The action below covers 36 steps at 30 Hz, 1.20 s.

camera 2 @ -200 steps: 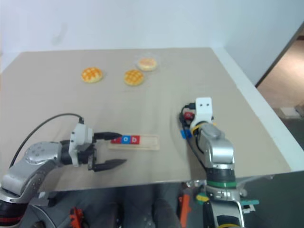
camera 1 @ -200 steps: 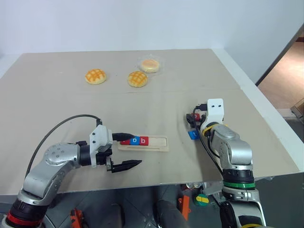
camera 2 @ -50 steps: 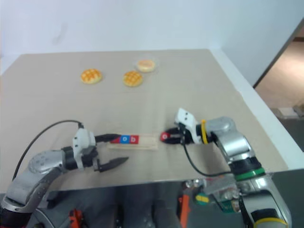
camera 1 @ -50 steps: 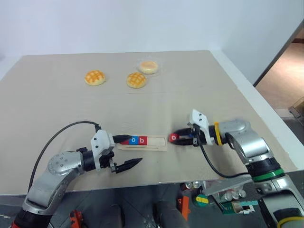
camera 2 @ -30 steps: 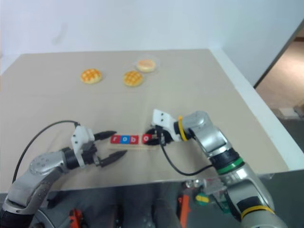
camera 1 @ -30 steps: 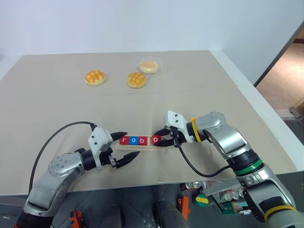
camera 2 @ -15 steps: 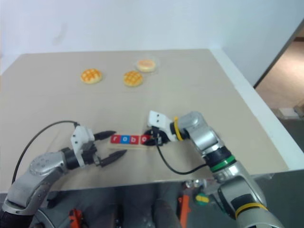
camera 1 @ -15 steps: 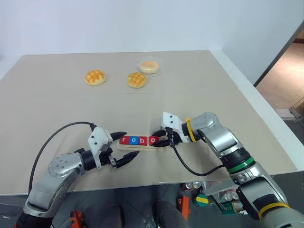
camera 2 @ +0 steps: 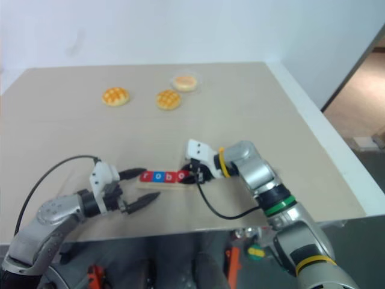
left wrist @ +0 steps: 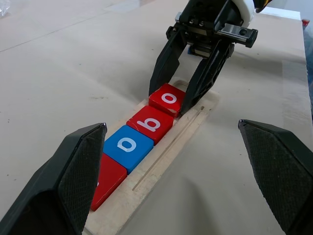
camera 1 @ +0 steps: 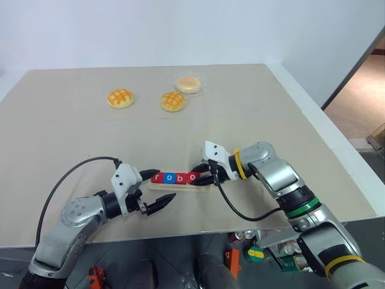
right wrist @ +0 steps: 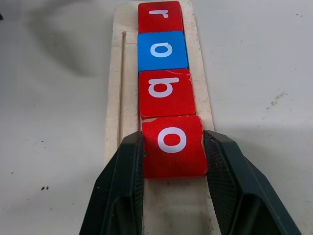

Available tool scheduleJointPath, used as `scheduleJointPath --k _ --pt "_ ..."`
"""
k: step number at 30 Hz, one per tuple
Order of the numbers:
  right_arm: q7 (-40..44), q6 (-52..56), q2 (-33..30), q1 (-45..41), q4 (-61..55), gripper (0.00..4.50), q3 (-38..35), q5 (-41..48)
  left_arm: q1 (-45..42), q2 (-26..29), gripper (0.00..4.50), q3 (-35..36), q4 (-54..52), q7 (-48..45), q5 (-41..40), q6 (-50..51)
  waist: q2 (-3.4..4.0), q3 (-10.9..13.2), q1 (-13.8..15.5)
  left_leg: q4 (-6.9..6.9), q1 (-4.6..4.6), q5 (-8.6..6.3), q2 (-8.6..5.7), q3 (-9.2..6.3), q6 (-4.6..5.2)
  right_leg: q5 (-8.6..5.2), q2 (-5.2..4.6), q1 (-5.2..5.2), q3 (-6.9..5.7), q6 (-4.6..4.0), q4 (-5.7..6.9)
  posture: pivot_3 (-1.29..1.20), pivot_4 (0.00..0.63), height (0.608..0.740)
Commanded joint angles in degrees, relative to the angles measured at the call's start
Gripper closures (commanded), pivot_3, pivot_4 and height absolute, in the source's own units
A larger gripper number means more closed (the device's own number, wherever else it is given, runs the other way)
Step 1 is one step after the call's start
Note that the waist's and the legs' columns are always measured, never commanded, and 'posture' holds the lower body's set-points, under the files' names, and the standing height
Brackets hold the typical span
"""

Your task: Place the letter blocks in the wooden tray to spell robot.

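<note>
From the head views, the wooden tray (camera 1: 180, 183) lies on the beige surface (camera 1: 252, 114) near its front edge, carrying four letter blocks in a row. The left gripper (camera 1: 157, 187) lies level at the tray's left end, its two black fingers spread wide, one beyond the tray and one in front of it, holding nothing. The right arm reaches across with its elbow bent, and the right gripper (camera 1: 198, 175) tilts down onto the tray's right part. Three golden buns (camera 1: 173, 100) sit well behind the tray. In the left wrist view, the red r block (left wrist: 105, 180), blue o block (left wrist: 128, 147), red b block (left wrist: 150, 122) and red o block (left wrist: 167, 98) touch in line along the tray, the far black fingers (left wrist: 164, 63) pinching the red o block. In the right wrist view, that gripper's fingers are closed partway on both sides of the red o block, which sits in the tray against the red b block.
</note>
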Motion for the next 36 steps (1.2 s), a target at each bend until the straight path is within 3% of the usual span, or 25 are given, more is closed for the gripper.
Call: scheduleJointPath --k 1,7,8,12,17,27,36 --pt "0.73 1.44 0.2 -0.36 -2.06 2.28 -0.29 0.87 -0.24 0.35 0.0 -0.08 -1.92 -0.45 0.54 -0.94 0.0 0.0 0.0 0.0 0.0 0.0 0.0 0.0 0.0 0.0 0.0 0.0 0.0 0.0 0.0 0.0 0.15 0.74" --pt "-0.19 4.12 0.85 -0.47 -3.64 0.17 -1.44 2.1 -0.17 0.35 0.0 -0.19 -1.62 -0.82 0.87 -1.07 0.0 0.0 0.0 0.0 0.0 0.0 0.01 0.0 0.0 0.01 0.0 0.0 -0.01 -0.01 0.0 0.0 0.15 0.74" --pt "-0.85 4.58 1.18 -0.72 -4.07 0.08 -2.09 2.51 -0.19 0.44 0.0 -0.23 -1.51 -1.02 1.01 -1.17 0.0 0.0 0.0 0.0 0.0 0.0 0.0 0.01 0.0 0.01 0.0 -0.02 0.0 -0.01 0.0 0.0 0.15 0.74" --pt "-3.28 7.91 2.02 -1.96 -6.02 0.08 -5.1 4.62 -0.47 0.5 0.0 -0.37 -1.17 -1.92 1.73 -2.34 0.0 0.0 -0.01 -0.03 -0.03 0.0 0.01 0.01 0.0 0.0 0.0 -0.05 0.0 -0.01 0.0 0.0 0.15 0.74" --pt "-9.65 17.71 1.21 -1.81 -11.58 0.08 -15.18 10.58 -1.37 1.37 0.0 -1.1 -1.77 -5.29 1.76 -4.31 0.0 0.0 0.04 -0.03 -0.17 0.0 -0.01 -0.02 0.0 -0.01 -0.02 -0.13 -0.02 0.0 0.0 0.0 0.15 0.74" --pt "-28.57 22.09 -3.68 12.27 -19.26 0.08 -29.4 8.91 -3.31 4.25 0.0 -2.78 -2.48 -11.75 -0.33 -3.11 -0.02 -0.01 0.25 -0.05 -0.39 0.0 -0.09 -0.01 0.0 -0.08 -0.1 -0.33 -0.01 0.05 -0.02 0.0 0.15 0.74" --pt "-43.27 28.53 0.66 22.68 -32.04 0.08 -33.19 8.29 -3.51 4.07 0.0 -2.89 -1.27 -12.13 1.07 -4.32 -0.01 -0.01 -0.04 -0.07 -0.37 0.0 0.0 -0.04 0.0 -0.05 0.02 -0.37 0.01 0.02 0.0 0.0 0.15 0.74"
